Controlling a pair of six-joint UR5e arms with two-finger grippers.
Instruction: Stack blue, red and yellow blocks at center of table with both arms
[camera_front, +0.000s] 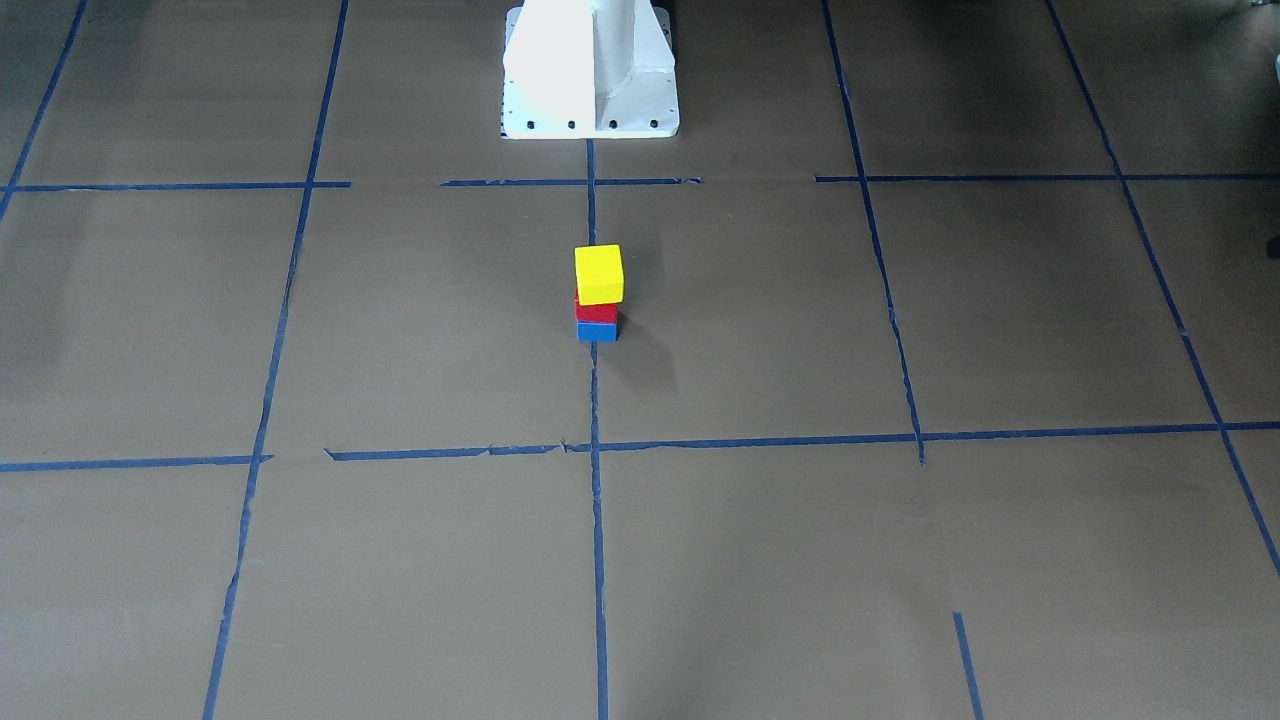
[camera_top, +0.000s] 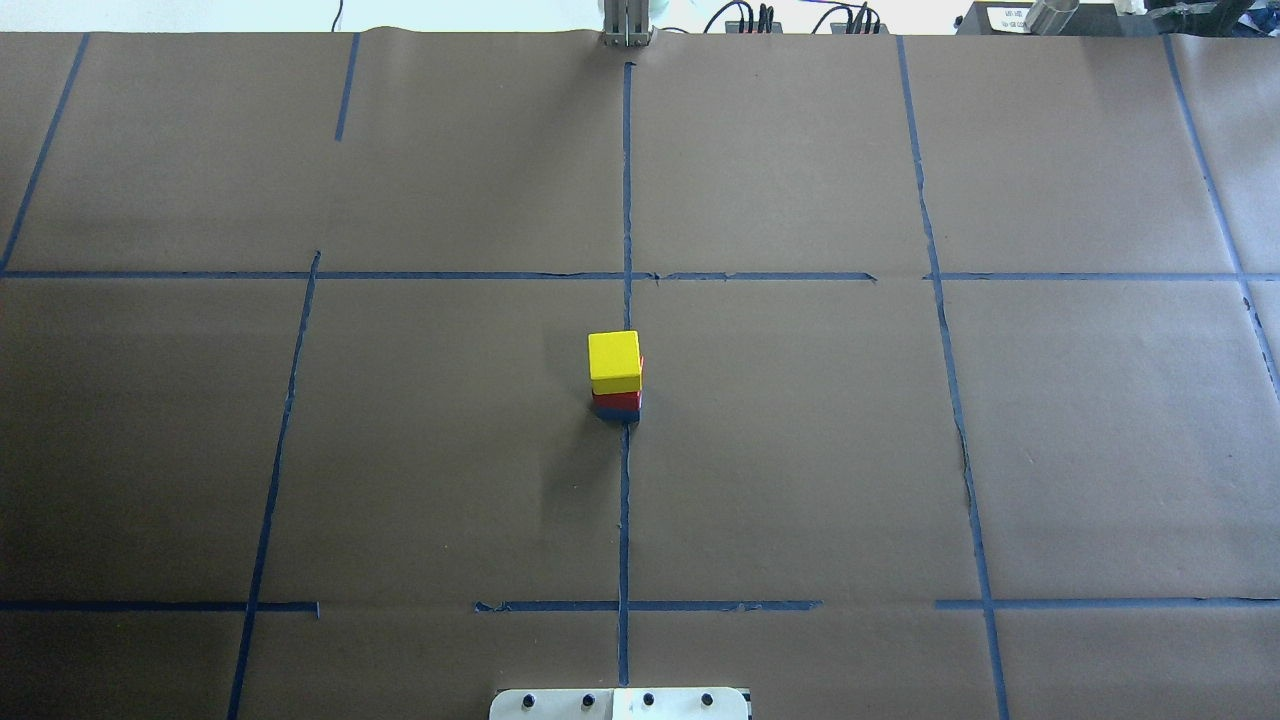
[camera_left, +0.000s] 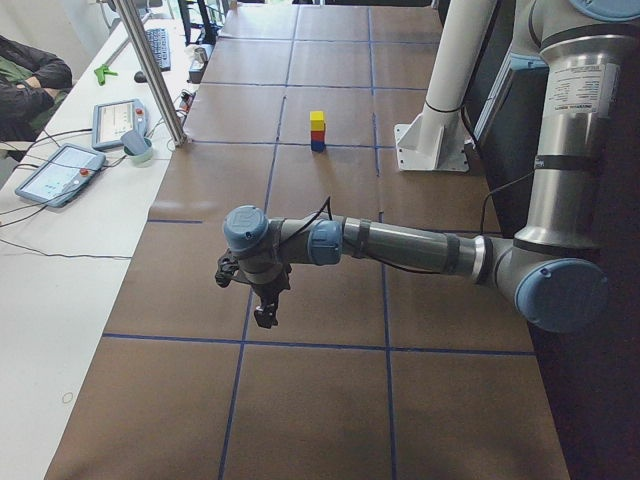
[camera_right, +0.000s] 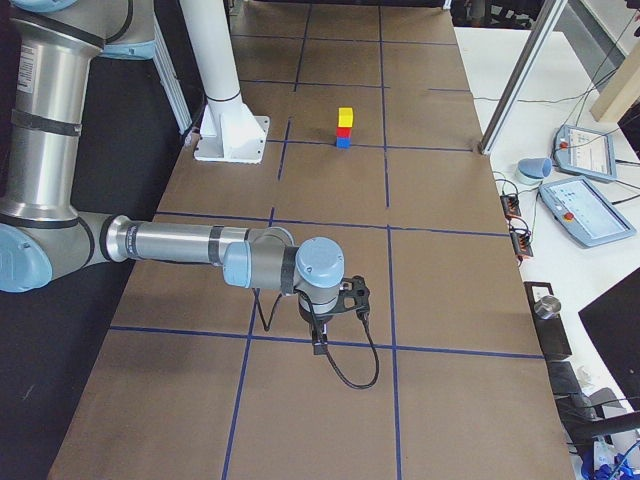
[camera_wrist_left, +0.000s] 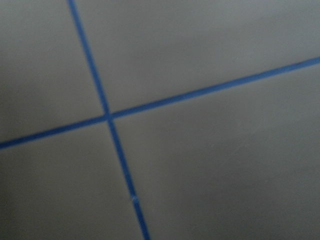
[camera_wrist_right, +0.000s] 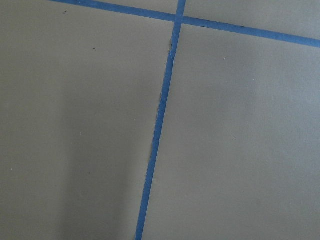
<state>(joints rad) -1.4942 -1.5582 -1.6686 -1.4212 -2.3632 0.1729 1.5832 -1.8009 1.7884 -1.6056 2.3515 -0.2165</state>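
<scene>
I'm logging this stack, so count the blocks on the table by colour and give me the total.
Yellow cube-shaped block: 1
Red cube-shaped block: 1
Blue cube-shaped block: 1
Total: 3

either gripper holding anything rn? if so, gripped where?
No block is held. The yellow block, red block and blue block stand stacked, far from the left gripper and right gripper. Whether the grippers are open or shut cannot be told.
</scene>
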